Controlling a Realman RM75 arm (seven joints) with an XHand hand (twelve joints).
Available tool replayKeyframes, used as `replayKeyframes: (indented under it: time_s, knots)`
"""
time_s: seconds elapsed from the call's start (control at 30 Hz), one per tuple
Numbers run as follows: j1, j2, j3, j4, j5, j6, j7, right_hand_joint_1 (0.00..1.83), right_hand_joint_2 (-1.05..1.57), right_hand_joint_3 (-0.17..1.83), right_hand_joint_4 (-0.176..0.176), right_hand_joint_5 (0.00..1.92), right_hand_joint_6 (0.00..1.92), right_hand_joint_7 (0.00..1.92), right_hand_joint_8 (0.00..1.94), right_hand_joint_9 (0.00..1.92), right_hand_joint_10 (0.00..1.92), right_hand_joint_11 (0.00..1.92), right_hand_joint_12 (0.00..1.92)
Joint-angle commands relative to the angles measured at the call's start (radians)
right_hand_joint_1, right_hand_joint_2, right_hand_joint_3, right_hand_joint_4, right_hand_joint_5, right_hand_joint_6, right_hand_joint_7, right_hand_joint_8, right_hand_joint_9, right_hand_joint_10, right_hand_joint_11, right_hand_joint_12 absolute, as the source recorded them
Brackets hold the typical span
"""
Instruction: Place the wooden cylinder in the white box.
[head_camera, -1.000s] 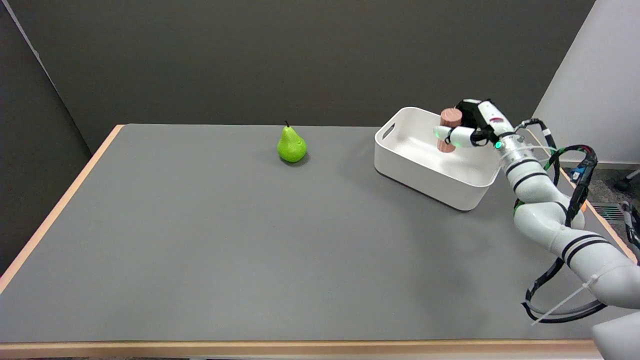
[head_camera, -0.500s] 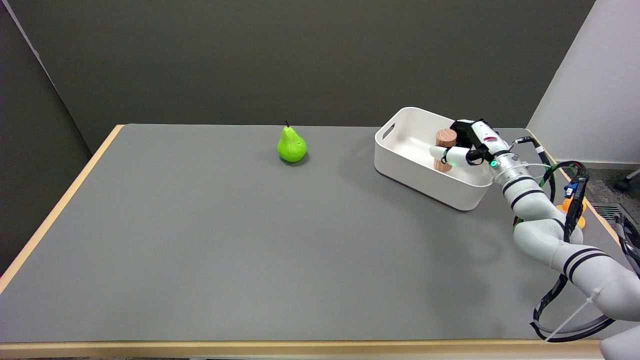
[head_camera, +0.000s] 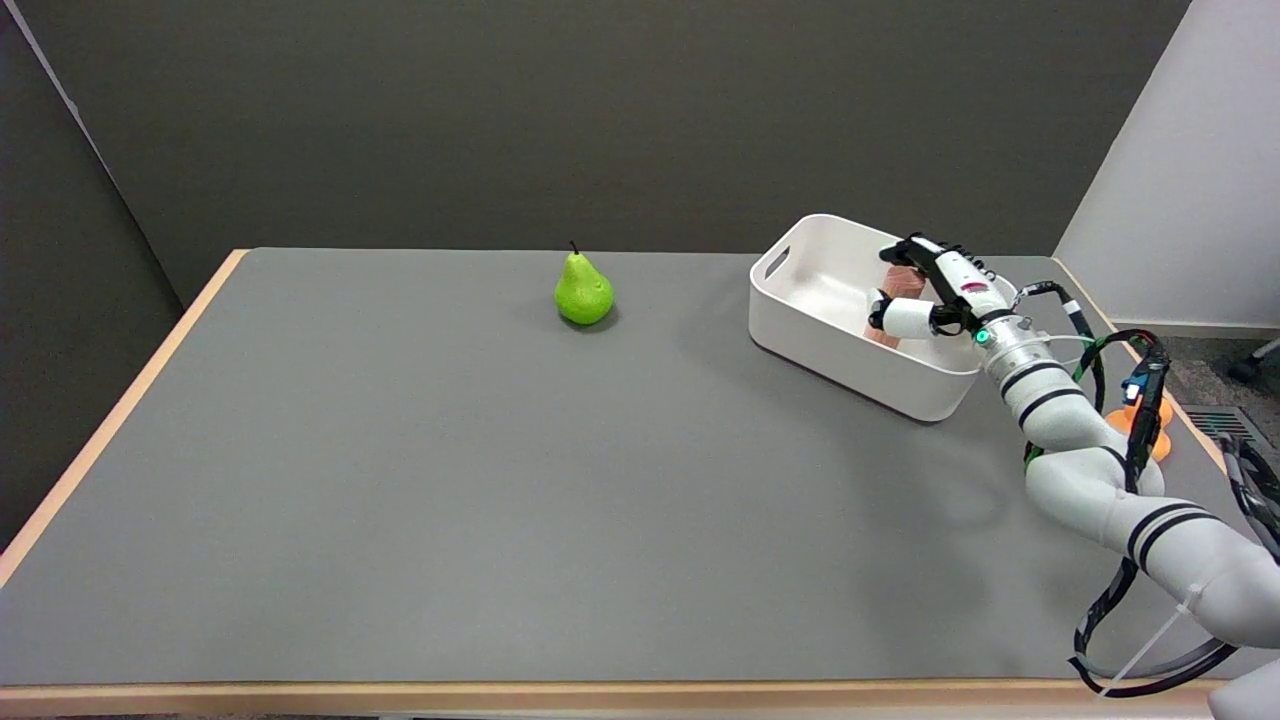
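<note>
The wooden cylinder (head_camera: 902, 285) leans at a tilt inside the white box (head_camera: 840, 345) at the table's far right, low near the box's middle. My right hand (head_camera: 930, 295) reaches into the box from the right and has let go of it. The thumb lies across the cylinder's front and the fingers (head_camera: 925, 253) stretch over and behind its top. Most of the cylinder is hidden by the hand, and I cannot see whether its base touches the box floor.
A green pear (head_camera: 583, 290) stands at the far middle of the grey table (head_camera: 450, 480). An orange object (head_camera: 1150, 440) shows by the table's right edge behind my arm's cables. The box has a handle cutout (head_camera: 776, 264) on its left wall.
My right hand has lowered the cylinder from above the box rim down into the box. The fingers have straightened out over the cylinder's top.
</note>
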Motion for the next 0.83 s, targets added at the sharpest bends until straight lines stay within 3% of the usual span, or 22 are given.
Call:
replayKeyframes:
  time_s: [0.03,0.1,0.23,0.53,0.83]
  knots:
    - [-0.052,0.001,-0.015,0.07,0.007,0.1,0.022,0.72,0.69,0.99,-0.045,0.28,0.63,0.27,0.45,0.07,0.64,0.0,0.98]
    - [-0.075,0.0,0.002,0.118,0.007,0.153,0.022,0.72,0.74,0.89,-0.046,0.28,0.58,0.29,0.38,0.05,0.63,0.0,0.93]
    - [-0.119,0.001,0.053,0.27,0.0,0.218,0.008,0.72,0.73,0.89,-0.054,0.28,0.54,0.28,0.37,0.04,0.63,0.0,0.9]
    - [-0.169,0.044,0.07,0.548,0.005,0.171,-0.146,0.72,0.69,0.93,-0.061,0.26,0.49,0.3,0.39,0.04,0.63,0.0,0.85]
    - [-0.255,0.019,-0.053,0.624,0.087,0.239,-0.169,0.73,0.64,1.0,-0.071,0.24,0.54,0.28,0.48,0.05,0.65,0.0,0.95]
